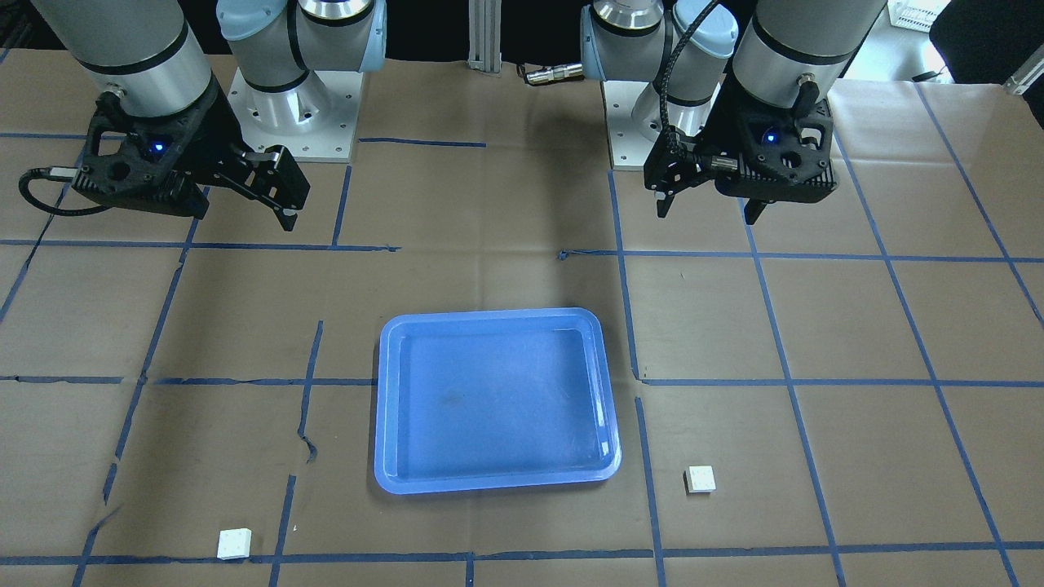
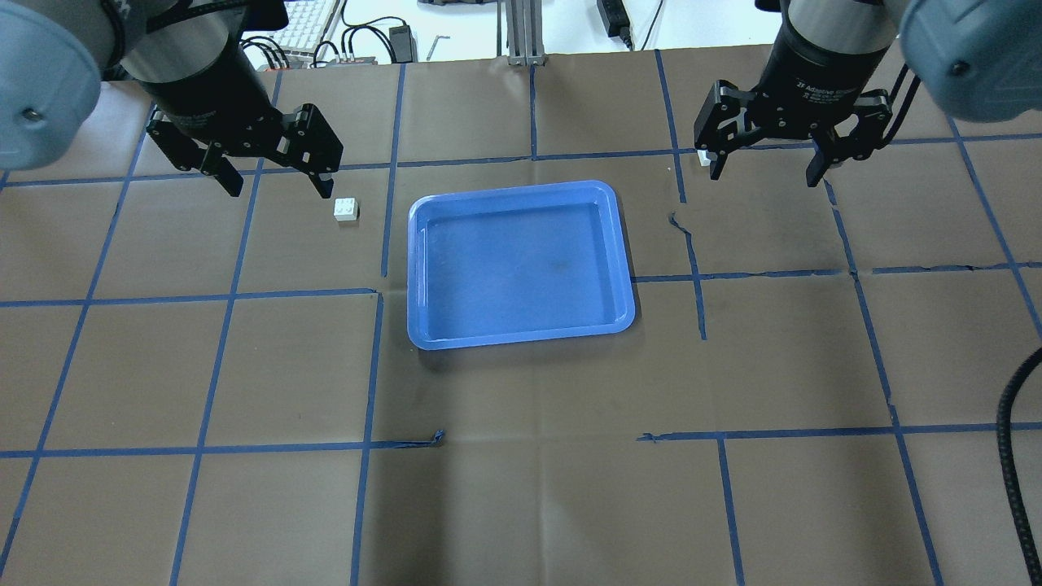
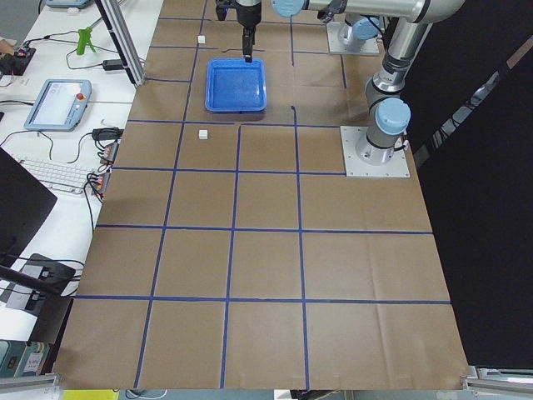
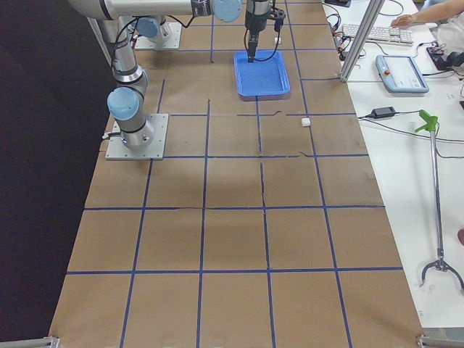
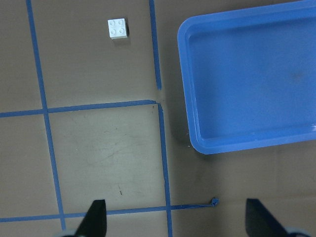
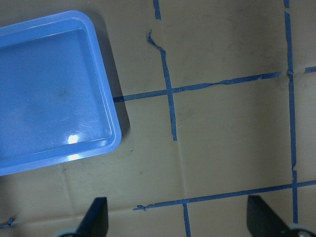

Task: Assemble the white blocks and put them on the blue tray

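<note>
Well — left gripper (image 2: 278, 183), right gripper (image 2: 765, 175) both agape; white blocks (image 2: 346, 209) lie outside the jaws

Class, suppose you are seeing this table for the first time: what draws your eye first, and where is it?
The blue tray lies empty in the middle of the table, the brightest thing there. One white block lies on the table to the robot's left of it, another white block to its right. The left gripper and right gripper hang open above the table.

Blue tray (image 2: 521, 337) ctr, white block (image 2: 346, 209) by L tool (image 2: 278, 185) (R tool (image 2: 765, 172) half-hides other block (image 2: 702, 157)).
</note>
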Motion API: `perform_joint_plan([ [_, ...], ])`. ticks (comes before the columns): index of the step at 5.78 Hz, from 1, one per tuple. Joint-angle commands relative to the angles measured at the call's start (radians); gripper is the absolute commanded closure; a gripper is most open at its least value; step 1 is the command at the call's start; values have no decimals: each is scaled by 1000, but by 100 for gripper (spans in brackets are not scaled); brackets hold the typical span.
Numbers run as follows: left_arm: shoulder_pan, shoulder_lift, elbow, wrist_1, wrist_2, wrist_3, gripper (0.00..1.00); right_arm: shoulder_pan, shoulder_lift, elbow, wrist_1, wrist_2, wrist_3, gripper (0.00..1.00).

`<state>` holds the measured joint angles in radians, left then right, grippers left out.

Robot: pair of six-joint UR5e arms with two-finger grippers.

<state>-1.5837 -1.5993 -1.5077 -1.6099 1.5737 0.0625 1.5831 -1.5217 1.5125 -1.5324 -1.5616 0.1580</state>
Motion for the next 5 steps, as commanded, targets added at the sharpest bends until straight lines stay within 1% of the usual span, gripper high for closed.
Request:
perform_joint_plan([
  [1,-1,1,0,1,-1,0,0,0,0,0,2,0,-2,0],
  [3,2,-4,1,11,-6,13,0,0,0,0,2,0,0,0],
  [4,14,-7,24,11,-4,13,0,0,0,0,2,0,-2,0],
  [5,51,-54,29,24,-6,17,0,0,0,0,2,0,-2,0],
])
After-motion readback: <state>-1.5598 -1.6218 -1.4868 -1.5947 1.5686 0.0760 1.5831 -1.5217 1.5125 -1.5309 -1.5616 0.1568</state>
